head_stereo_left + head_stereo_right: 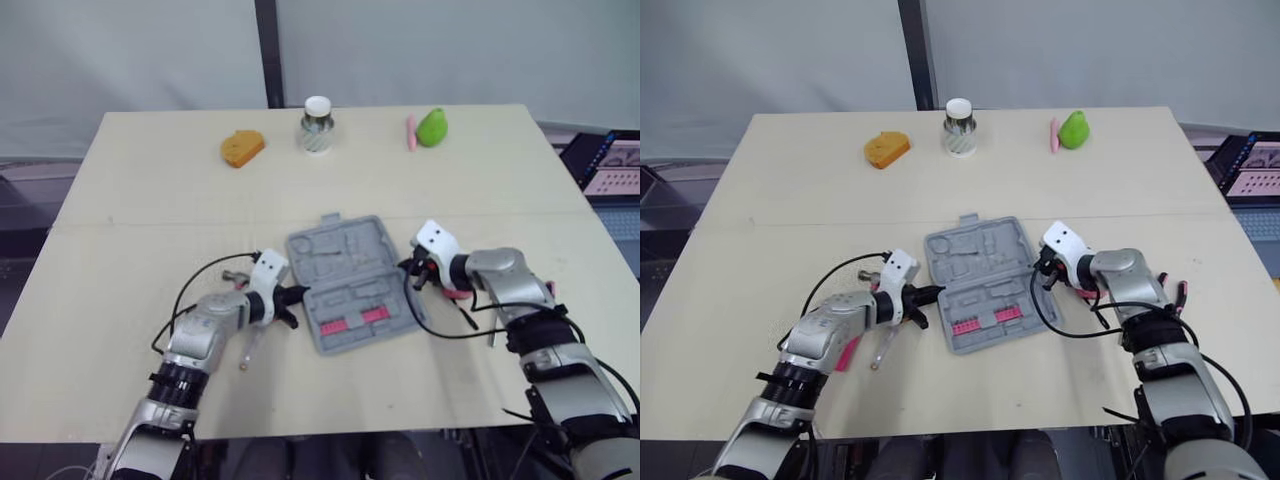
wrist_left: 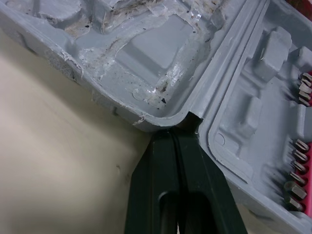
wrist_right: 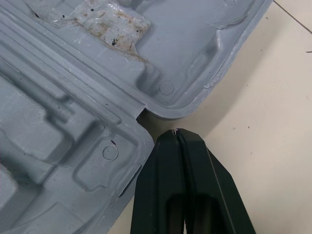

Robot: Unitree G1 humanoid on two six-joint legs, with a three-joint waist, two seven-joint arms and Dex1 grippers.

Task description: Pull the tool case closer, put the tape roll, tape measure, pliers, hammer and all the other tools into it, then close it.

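The grey tool case (image 1: 350, 283) lies open and flat at the table's middle, with pink bit holders (image 1: 352, 320) in its near half. My left gripper (image 1: 300, 294) is shut, its tip (image 2: 175, 132) pressed into the hinge notch on the case's left side. My right gripper (image 1: 408, 268) is shut too, with its tip (image 3: 176, 132) just off the hinge notch on the right side. A hammer (image 1: 247, 352) lies under my left forearm. A pink tape measure lies partly hidden under my right wrist. An orange bread-shaped object (image 1: 242, 148) sits at the far left.
A white-capped roll or jar (image 1: 317, 125) stands at the far middle. A green object (image 1: 432, 127) and a thin pink one (image 1: 410, 132) lie at the far right. A laptop (image 1: 610, 165) sits off the table's right edge.
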